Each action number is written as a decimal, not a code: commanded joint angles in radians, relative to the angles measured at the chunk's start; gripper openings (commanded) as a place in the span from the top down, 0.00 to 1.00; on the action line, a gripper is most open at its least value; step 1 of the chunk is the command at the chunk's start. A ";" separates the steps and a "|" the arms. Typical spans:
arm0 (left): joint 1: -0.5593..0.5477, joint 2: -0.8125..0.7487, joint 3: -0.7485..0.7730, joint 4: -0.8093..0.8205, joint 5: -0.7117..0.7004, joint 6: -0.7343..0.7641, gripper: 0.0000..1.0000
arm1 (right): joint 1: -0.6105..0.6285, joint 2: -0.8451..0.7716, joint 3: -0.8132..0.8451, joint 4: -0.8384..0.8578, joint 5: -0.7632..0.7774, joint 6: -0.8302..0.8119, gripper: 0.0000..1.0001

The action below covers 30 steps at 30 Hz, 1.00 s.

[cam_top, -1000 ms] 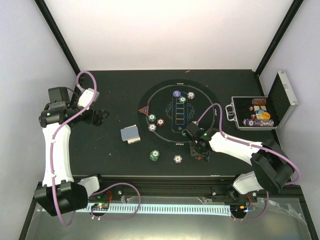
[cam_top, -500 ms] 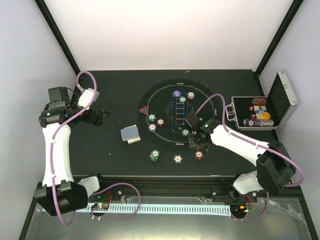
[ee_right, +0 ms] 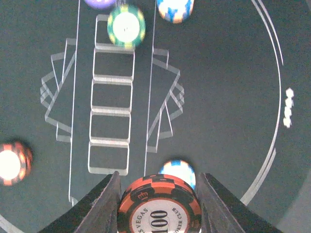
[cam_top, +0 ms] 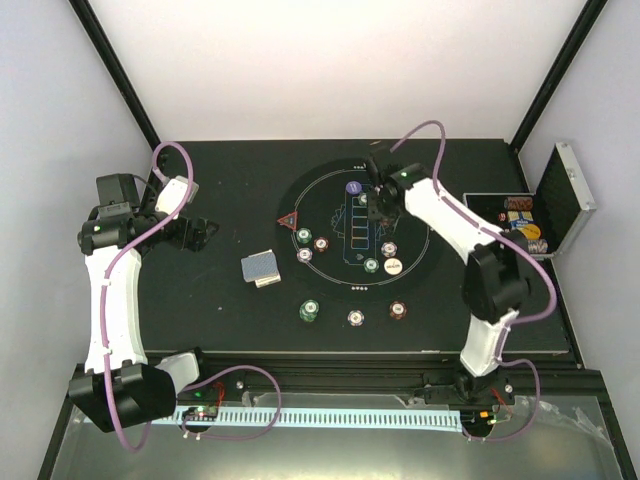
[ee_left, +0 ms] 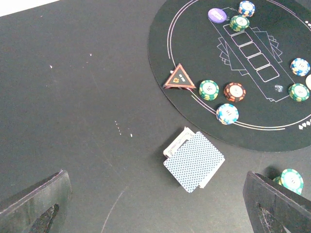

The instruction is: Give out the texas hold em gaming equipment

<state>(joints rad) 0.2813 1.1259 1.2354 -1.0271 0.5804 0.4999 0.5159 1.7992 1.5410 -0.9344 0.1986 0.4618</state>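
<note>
My right gripper (ee_right: 159,194) is shut on an orange-red and black "100" poker chip (ee_right: 159,208) and holds it above the round mat. A white-blue chip (ee_right: 177,170) lies just beyond it. In the top view the right gripper (cam_top: 383,203) is over the mat's far part, near the purple button (cam_top: 352,187) and a green chip (cam_top: 365,199). My left gripper (ee_left: 155,213) is open and empty over bare table, near the deck of blue-backed cards (ee_left: 194,161). The red triangle marker (ee_left: 180,78) lies at the mat's left edge. The left gripper (cam_top: 200,235) is left of the cards (cam_top: 262,268).
The large round black mat (cam_top: 330,205) holds several chips and a white button (cam_top: 392,266). A green (cam_top: 309,311), a white (cam_top: 356,317) and a brown-red chip (cam_top: 397,310) lie near its front edge. The open silver case (cam_top: 560,205) stands at the right.
My right arm has swung from the mat's near edge to its far part. A brown-red chip now lies where the gripper was. The left arm has not moved.
</note>
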 commanded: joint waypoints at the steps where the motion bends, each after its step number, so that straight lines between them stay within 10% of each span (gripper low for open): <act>1: 0.008 -0.010 0.023 0.018 0.022 -0.004 0.01 | -0.063 0.148 0.203 -0.043 -0.015 -0.056 0.73; 9: 0.008 0.011 0.021 0.033 0.041 -0.002 0.01 | -0.202 0.444 0.553 -0.131 -0.033 -0.075 0.74; 30: 0.007 0.064 0.036 0.047 0.040 0.008 0.01 | -0.318 0.791 0.863 -0.065 -0.103 -0.065 0.71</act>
<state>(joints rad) 0.2813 1.1793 1.2358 -0.9943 0.5926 0.5011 0.2234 2.5771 2.3585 -1.0275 0.1257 0.3981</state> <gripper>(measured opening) 0.988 0.425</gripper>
